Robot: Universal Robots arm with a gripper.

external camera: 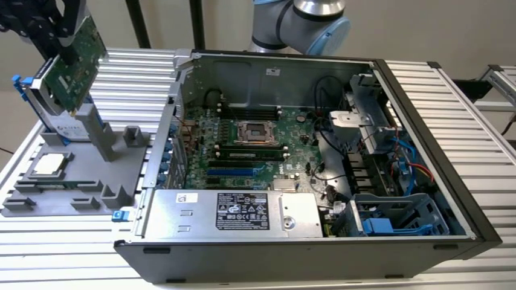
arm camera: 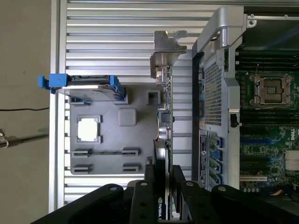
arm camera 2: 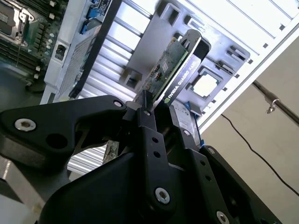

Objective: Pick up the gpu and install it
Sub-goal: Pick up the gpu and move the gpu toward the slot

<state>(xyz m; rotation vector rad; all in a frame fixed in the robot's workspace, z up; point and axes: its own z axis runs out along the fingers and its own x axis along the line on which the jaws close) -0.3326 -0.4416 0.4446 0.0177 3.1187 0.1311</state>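
Tool (arm camera: 164, 173): narrow, both black fingers (arm camera 2: 150, 125) clamped on the faces of the gpu (external camera: 71, 69).
Gpu position: off the bench (external camera: 451, 103), in the air above the grey fixture (external camera: 121, 151), at the exterior view's left of the computer case (external camera: 173, 103).
Gpu attitude: tilted in the exterior view, green face outward.
Bracket (arm camera: 166, 52): silver, at the card's end away from the tool.
Cooler (arm camera 2: 186, 74): black, on the card's other face.
Hard drive (external camera: 71, 125): on edge in the fixture with blue clips, lower than the card; the first wrist view shows it apart from the card.
CPU chip (external camera: 50, 164): flat in a square fixture pocket.
Case: side open, motherboard (external camera: 241, 145) exposed.
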